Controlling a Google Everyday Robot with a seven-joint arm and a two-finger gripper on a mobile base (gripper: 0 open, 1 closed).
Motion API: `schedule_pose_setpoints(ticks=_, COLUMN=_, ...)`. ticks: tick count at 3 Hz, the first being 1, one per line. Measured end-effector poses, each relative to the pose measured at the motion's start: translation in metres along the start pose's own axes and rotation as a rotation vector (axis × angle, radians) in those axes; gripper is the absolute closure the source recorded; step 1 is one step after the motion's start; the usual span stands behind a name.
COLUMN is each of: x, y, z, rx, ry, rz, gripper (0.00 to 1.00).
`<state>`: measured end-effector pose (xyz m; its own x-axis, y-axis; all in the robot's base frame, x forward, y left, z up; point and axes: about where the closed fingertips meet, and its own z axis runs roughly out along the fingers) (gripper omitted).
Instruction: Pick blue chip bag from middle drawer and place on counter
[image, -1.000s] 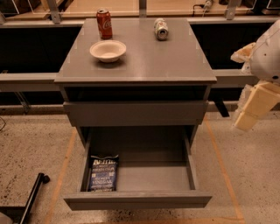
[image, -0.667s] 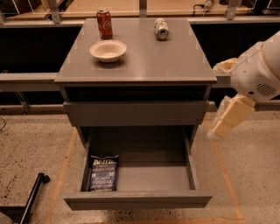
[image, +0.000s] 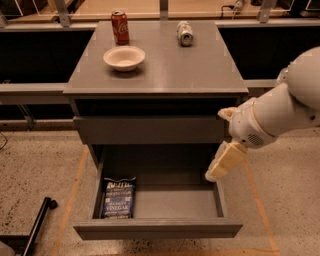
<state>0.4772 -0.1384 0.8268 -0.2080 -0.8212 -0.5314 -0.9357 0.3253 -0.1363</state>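
The blue chip bag (image: 119, 198) lies flat in the left end of the open middle drawer (image: 157, 229), white lettering up. My gripper (image: 218, 147) hangs at the end of the white arm over the drawer's right wall, well to the right of the bag and above it. Its cream fingers (image: 226, 160) stand apart and hold nothing. The counter (image: 170, 70) is the grey cabinet top above the drawer.
On the counter stand a red soda can (image: 120, 27), a white bowl (image: 124, 58) and a silver can (image: 185, 33) lying on its side. A closed grey drawer front (image: 150, 129) sits above the open drawer. A black bar (image: 37, 225) lies on the floor at lower left.
My arm has swung left and down from beside the cabinet, bringing the gripper over the right side of the open drawer. The bag has not moved.
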Motion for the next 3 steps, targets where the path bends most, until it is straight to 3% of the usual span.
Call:
schedule_pose_setpoints(ticks=1, x=-0.001, y=-0.001, z=0.000, rx=0.009, ry=-0.001, rz=-0.004, gripper=0.00)
schedule_pose_setpoints(ticks=2, x=-0.005, y=0.007, z=0.007, rx=-0.021, ry=-0.005, rz=-0.020, gripper=0.00)
schedule_pose_setpoints(ticks=3, x=0.000, y=0.022, z=0.048, rx=-0.094, ry=-0.033, rz=0.018, gripper=0.00)
